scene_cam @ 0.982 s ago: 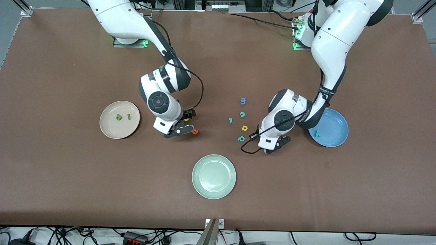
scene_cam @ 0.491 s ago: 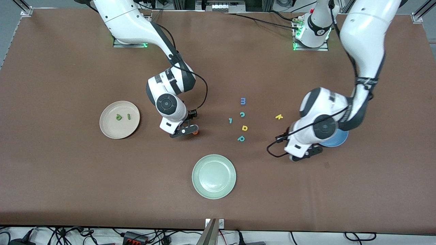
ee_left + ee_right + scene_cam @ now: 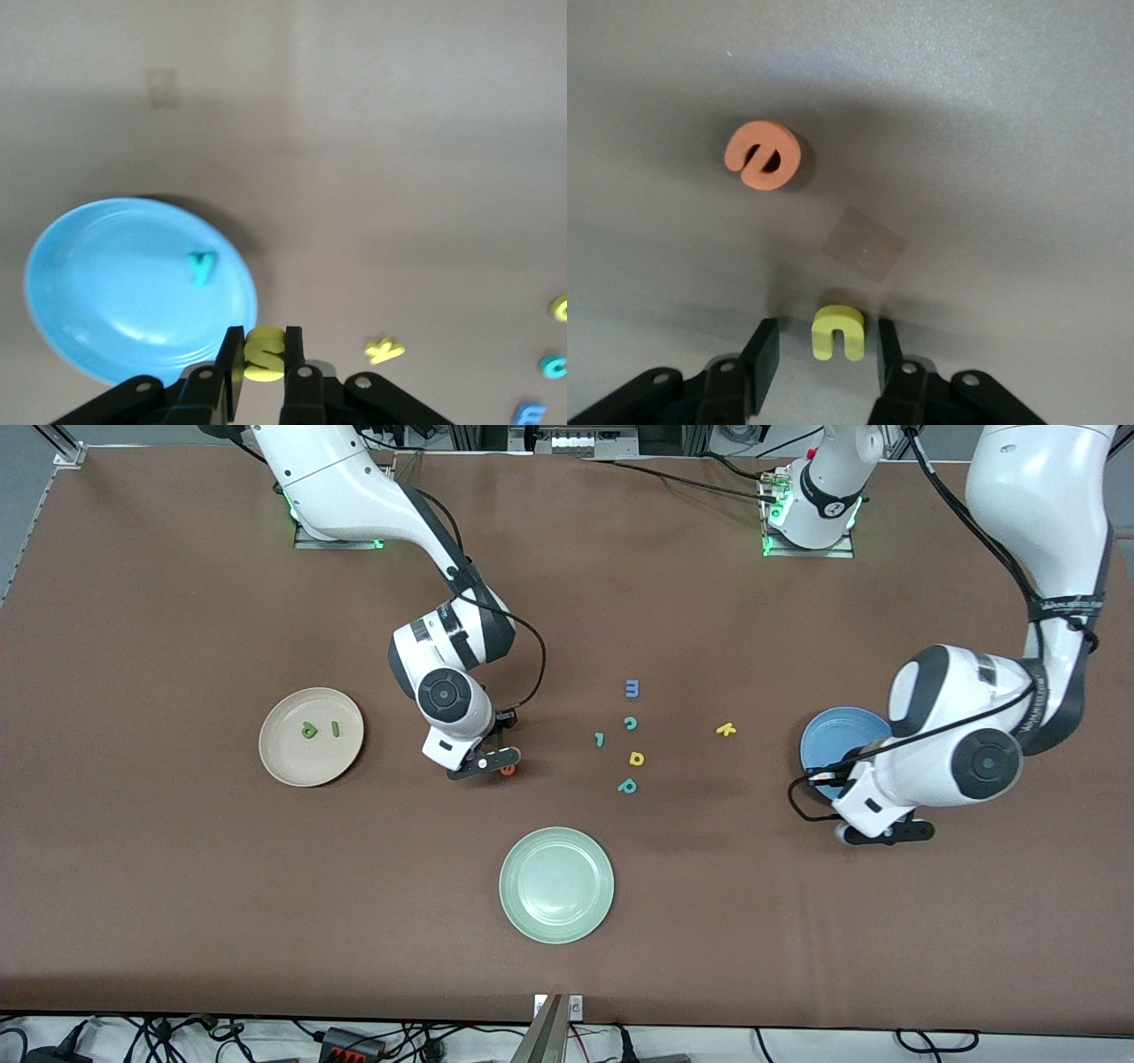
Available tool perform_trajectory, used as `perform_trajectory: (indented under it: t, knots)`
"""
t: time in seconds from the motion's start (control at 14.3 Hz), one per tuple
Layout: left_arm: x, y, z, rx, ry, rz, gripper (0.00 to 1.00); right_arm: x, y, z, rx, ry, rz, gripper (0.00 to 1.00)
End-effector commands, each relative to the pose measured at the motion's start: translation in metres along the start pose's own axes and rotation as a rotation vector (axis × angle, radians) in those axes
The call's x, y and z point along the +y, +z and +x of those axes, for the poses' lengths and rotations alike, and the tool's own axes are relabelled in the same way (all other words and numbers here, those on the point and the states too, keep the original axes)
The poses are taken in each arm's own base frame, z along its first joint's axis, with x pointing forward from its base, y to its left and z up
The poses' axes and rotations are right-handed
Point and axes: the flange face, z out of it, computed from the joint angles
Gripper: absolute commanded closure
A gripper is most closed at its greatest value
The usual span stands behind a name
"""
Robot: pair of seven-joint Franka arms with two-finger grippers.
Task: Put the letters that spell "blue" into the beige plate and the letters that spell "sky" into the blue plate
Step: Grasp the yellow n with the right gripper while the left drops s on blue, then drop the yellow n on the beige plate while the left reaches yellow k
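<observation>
Yellow u point(image 3: 838, 332) sits between my right tool's point(image 3: 827, 350) narrowing fingers, could squirt out; left tool point(image 3: 263, 354) pinches s point(image 3: 264, 351).

The beige plate point(image 3: 311, 736) sits toward the right arm's end of the table, holding the green b point(image 3: 308, 730) and thin green l point(image 3: 335, 729) side by side. The orange e point(image 3: 763, 156) lies flat on the table, near the yellow u point(image 3: 838, 332), which lies between the right gripper's point(image 3: 827, 352) parted fingers. The blue plate point(image 3: 97, 292) holds the teal y point(image 3: 202, 267). The yellow s point(image 3: 263, 352) is pinched upright in the left gripper point(image 3: 262, 367) over the plate's rim. The yellow k point(image 3: 726, 729) lies flat between the plate and the loose letters.
</observation>
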Motion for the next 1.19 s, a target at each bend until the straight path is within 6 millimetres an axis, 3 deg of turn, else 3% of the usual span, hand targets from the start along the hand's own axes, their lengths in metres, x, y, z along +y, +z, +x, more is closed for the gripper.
perform_trajectory:
  t: [0.0, 0.07, 0.21, 0.42, 0.7, 0.91, 0.98, 1.05, 1.12]
  knots:
    - [-0.033, 0.000, -0.007, -0.044, 0.019, 0.051, 0.98, 0.000, 0.000, 0.001, -0.002, 0.008, -0.016, 0.56]
    - [-0.056, 0.008, -0.007, -0.065, 0.026, 0.051, 0.98, 0.000, 0.000, 0.001, -0.002, 0.005, -0.016, 0.68]
    - [-0.070, 0.025, -0.010, -0.097, 0.064, 0.048, 0.99, 0.005, 0.000, 0.002, -0.003, -0.003, -0.016, 0.87]
    - [-0.091, 0.047, -0.028, -0.100, 0.041, 0.050, 0.98, 0.018, -0.008, 0.007, 0.006, 0.008, -0.009, 0.95]
    - [-0.092, 0.105, -0.051, -0.012, 0.052, 0.034, 0.98, 0.077, -0.074, 0.006, -0.014, 0.098, 0.014, 0.95]
    - [-0.089, 0.141, -0.062, -0.013, 0.087, 0.059, 0.92, 0.172, -0.109, -0.004, -0.085, 0.133, 0.003, 0.95]
    - [-0.089, 0.143, -0.064, -0.020, 0.087, 0.060, 0.81, 0.202, -0.109, -0.012, -0.125, 0.131, 0.018, 0.95]
    - [-0.089, 0.142, -0.064, -0.019, 0.079, 0.061, 0.34, 0.236, -0.106, -0.024, -0.153, 0.148, 0.038, 0.95]
    - [-0.088, 0.137, -0.062, -0.016, 0.078, 0.062, 0.00, 0.257, -0.096, -0.035, -0.176, 0.154, 0.051, 0.95]
